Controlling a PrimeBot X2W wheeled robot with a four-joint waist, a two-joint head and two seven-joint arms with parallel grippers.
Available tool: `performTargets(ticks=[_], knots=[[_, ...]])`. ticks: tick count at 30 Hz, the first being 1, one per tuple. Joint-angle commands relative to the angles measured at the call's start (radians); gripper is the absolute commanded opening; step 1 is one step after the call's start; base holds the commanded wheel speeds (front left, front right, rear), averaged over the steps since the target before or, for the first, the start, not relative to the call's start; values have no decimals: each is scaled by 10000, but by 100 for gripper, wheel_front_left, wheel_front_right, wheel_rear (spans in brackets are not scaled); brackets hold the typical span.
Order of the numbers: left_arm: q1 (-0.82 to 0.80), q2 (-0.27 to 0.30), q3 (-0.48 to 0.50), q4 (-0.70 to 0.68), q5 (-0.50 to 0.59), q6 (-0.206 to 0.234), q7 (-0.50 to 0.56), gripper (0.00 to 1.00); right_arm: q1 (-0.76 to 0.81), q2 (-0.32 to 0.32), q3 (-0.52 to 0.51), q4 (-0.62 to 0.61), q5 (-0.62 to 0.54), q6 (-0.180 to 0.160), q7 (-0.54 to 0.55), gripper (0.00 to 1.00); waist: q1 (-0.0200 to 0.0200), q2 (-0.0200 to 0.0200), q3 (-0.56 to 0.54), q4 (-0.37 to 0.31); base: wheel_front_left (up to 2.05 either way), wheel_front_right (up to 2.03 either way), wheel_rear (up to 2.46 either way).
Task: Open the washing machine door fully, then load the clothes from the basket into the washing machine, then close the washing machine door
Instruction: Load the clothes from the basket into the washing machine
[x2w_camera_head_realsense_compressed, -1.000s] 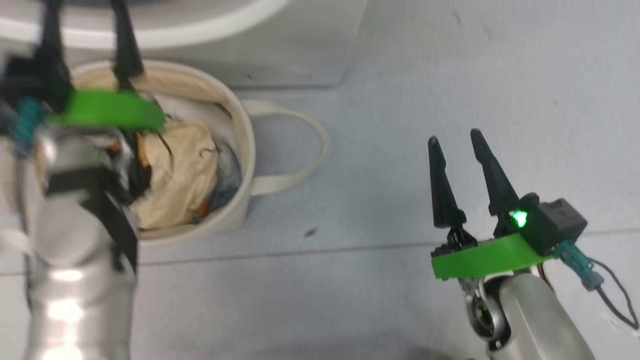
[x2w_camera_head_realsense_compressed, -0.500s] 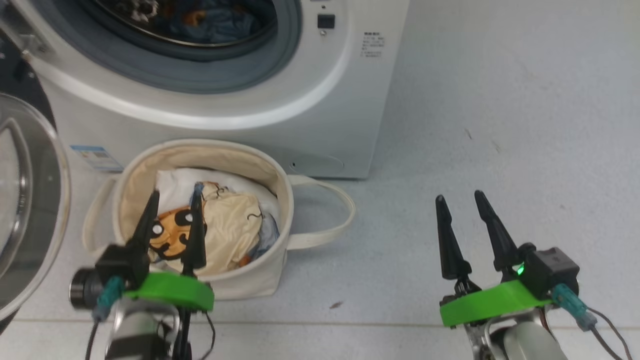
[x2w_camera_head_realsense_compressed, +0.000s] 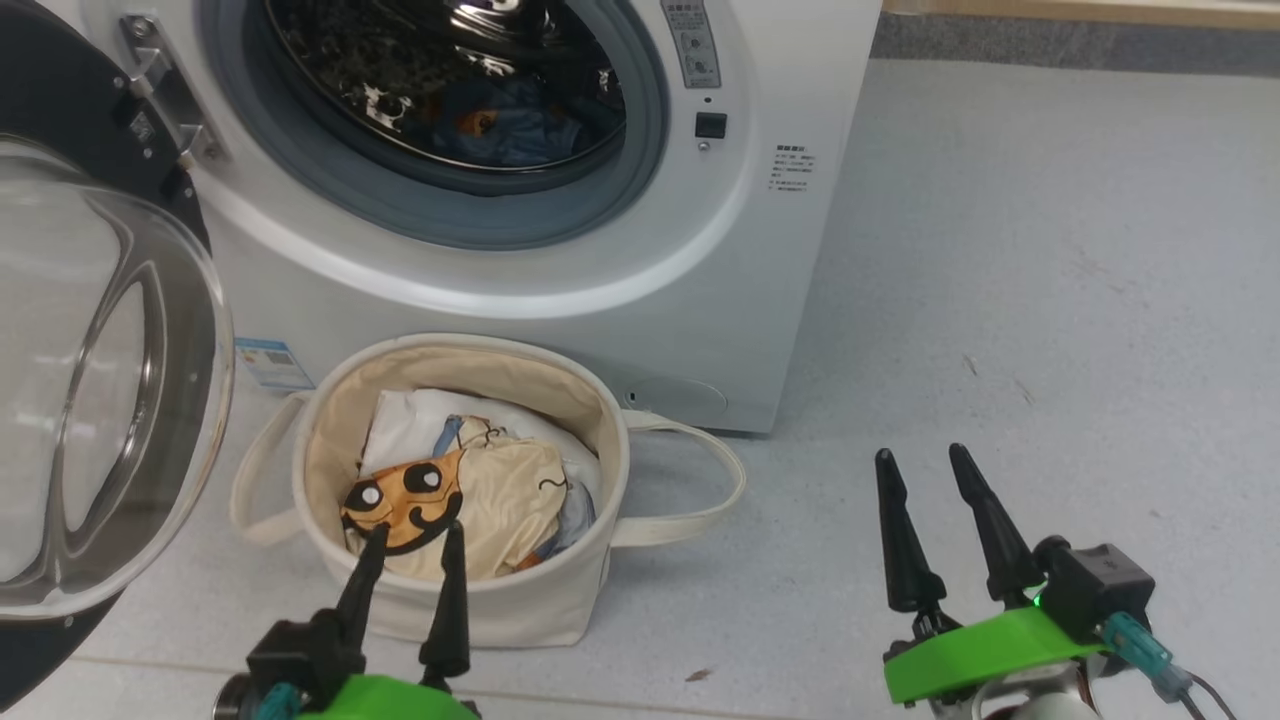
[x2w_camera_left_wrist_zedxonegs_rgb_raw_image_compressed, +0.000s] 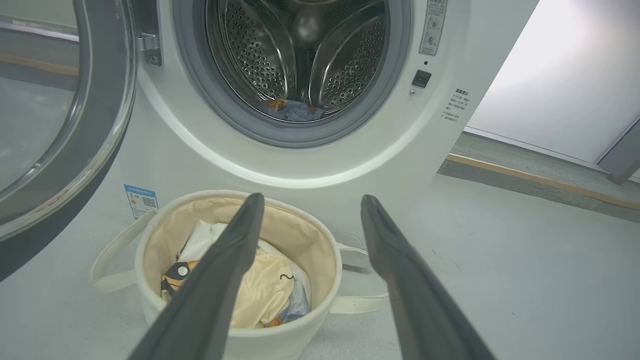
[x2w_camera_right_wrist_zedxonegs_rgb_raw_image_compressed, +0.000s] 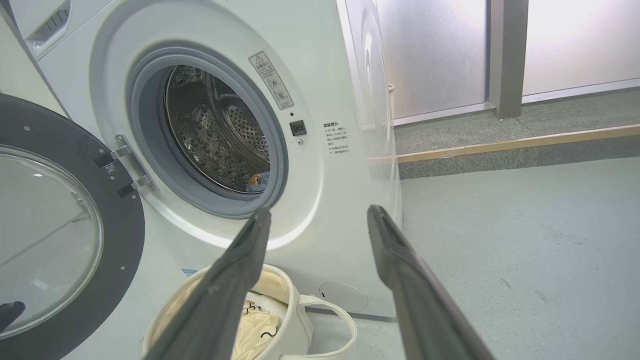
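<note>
Clothes (x2w_camera_head_realsense_compressed: 480, 495): heaped in the basket (x2w_camera_head_realsense_compressed: 500, 610) on the floor (x2w_camera_head_realsense_compressed: 1000, 250), before the washing machine (x2w_camera_head_realsense_compressed: 760, 300); one blue piece (x2w_camera_head_realsense_compressed: 505, 125) lies in the drum (x2w_camera_head_realsense_compressed: 400, 60).
Washing machine door (x2w_camera_head_realsense_compressed: 60, 110): swung wide.
Left end effector (x2w_camera_head_realsense_compressed: 416, 530): released, empty, aimed at the heap.
Right end effector (x2w_camera_head_realsense_compressed: 920, 455): released, empty, well apart.
Next grab: pinch a raised cream fold, skip the white cloth (x2w_camera_head_realsense_compressed: 410, 425), lift clear of the basket.
Count: one basket, one washer; basket garments can't be counted.
</note>
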Motion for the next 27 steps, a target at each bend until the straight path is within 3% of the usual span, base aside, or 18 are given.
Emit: performTargets(ticks=[1, 15, 27], knots=[[-269, 70, 256, -317, 192, 96, -48, 100, -113, 47, 251, -305, -24, 0, -124, 100, 1, -1, -97, 49, 0, 0, 0], [-62, 69, 188, -115, -22, 207, -48, 100, 149, 48, 366, -261, -92, 0, -124, 100, 1, -1, -380, 70, 0, 0, 0], [-301, 68, 64, 45, -147, 342, -48, 100, 41, 49, 322, -317, -204, 0, -124, 100, 1, -1, 40, 10, 0, 0, 0]])
